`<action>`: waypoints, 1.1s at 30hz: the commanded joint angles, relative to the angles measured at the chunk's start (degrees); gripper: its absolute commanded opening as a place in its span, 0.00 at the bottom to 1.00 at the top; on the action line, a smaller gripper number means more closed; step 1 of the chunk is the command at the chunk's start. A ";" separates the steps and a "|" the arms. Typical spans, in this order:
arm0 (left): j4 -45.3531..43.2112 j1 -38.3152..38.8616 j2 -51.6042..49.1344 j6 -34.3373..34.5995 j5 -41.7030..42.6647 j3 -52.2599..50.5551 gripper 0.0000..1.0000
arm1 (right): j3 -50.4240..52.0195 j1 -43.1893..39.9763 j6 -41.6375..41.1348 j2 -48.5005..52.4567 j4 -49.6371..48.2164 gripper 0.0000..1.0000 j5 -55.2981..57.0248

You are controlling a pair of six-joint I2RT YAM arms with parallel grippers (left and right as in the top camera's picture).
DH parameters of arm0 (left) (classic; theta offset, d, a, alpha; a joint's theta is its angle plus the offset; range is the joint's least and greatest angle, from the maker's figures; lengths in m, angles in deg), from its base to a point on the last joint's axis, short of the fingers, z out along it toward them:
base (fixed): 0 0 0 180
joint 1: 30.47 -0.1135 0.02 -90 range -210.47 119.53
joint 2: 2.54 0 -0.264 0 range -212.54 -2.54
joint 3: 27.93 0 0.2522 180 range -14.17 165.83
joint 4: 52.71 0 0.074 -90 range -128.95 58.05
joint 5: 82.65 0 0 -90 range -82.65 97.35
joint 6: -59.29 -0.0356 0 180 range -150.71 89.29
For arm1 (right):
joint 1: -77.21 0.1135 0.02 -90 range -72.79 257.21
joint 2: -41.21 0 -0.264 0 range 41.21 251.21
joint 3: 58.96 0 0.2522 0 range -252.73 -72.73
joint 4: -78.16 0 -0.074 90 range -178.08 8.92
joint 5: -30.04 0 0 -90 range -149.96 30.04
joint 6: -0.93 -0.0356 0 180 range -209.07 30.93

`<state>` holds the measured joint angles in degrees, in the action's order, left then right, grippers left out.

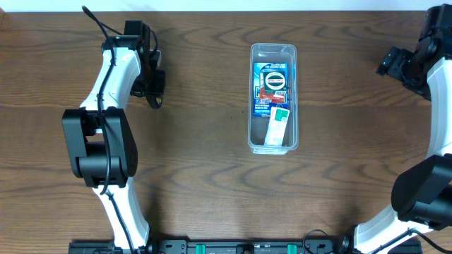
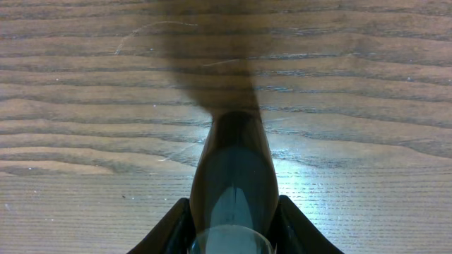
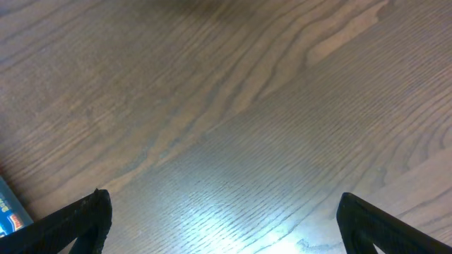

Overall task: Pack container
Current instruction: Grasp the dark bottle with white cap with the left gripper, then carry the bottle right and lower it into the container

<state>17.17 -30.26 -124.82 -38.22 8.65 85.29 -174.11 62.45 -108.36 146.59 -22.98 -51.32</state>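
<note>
The container (image 1: 273, 49), a clear plastic bin, stands upright at the middle of the table. Inside it lie a blue packet (image 1: 272, 81) and a small white and green box (image 1: 278, 125). My left gripper (image 1: 153, 88) is at the far left of the table, well away from the container. In the left wrist view it (image 2: 233, 215) is shut on a dark bottle (image 2: 233, 155) that points out over the wood. My right gripper (image 1: 397, 63) is at the far right. In the right wrist view it (image 3: 222, 212) is open and empty above bare wood.
The table is dark brown wood (image 1: 205, 176). A blue edge (image 3: 8, 210) shows at the lower left of the right wrist view. Both arm bases stand at the table's front edge.
</note>
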 commanded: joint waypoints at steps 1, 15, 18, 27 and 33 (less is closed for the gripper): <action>0.59 -0.24 0.59 0.74 2.62 0.81 0.28 | 0.37 -0.22 0.22 0.28 0.04 0.99 0.55; 3.43 4.28 17.27 3.34 7.74 1.62 0.28 | 0.37 -0.22 0.22 0.28 0.07 0.99 0.55; 4.26 8.39 22.21 6.14 7.74 1.62 0.27 | 0.37 -0.22 0.22 0.28 0.04 0.99 0.55; 4.22 27.32 31.76 20.74 5.11 1.62 0.27 | 0.37 -0.22 0.22 0.28 0.04 0.99 0.55; 3.37 35.76 29.97 28.55 4.20 1.14 0.27 | 0.37 -0.22 0.22 0.28 0.04 0.99 0.55</action>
<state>20.97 3.55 -94.05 -15.73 14.39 85.33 -174.11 62.45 -108.36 146.59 -22.98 -51.32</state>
